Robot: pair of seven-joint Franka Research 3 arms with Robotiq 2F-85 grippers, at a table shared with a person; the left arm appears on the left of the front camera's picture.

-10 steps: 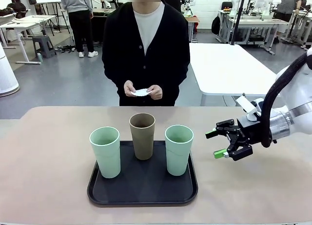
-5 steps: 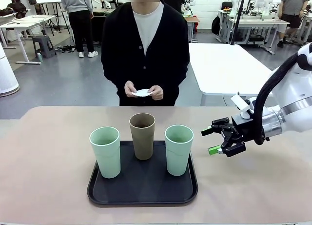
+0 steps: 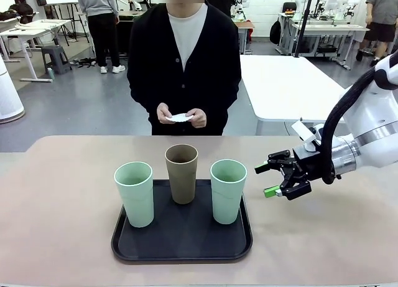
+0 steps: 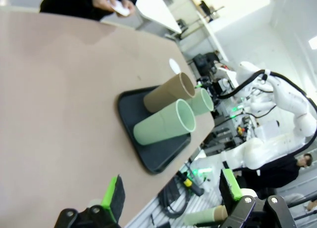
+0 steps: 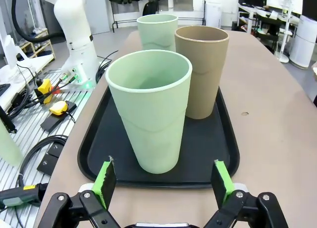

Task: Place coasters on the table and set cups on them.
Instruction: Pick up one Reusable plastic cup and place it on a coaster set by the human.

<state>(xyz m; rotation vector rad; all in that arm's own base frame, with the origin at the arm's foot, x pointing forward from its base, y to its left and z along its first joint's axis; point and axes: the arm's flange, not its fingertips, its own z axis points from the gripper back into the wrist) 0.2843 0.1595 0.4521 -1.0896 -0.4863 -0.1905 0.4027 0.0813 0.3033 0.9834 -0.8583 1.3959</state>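
Note:
Three cups stand upright on a black tray (image 3: 181, 246): a mint cup (image 3: 135, 193) on the left, a brown cup (image 3: 181, 173) behind the middle, a mint cup (image 3: 227, 190) on the right. My right gripper (image 3: 268, 180) hovers open just right of the right mint cup, fingers pointing at it. In the right wrist view that mint cup (image 5: 151, 109) stands close ahead of the open right gripper (image 5: 163, 181). My left gripper (image 4: 172, 188) is open and holds nothing, well back from the cups (image 4: 163, 124). The person holds white coasters (image 3: 180, 117) in both hands beyond the table (image 3: 62, 225).
The person stands at the far edge, directly behind the tray. Bare tabletop lies left and right of the tray and in front of the person. In the right wrist view, the left arm's base (image 5: 74, 35) stands beyond the table's edge.
My right gripper has moved left and slightly up, closer to the right mint cup, staying open. The cups, the tray and the person's hands have stayed put.

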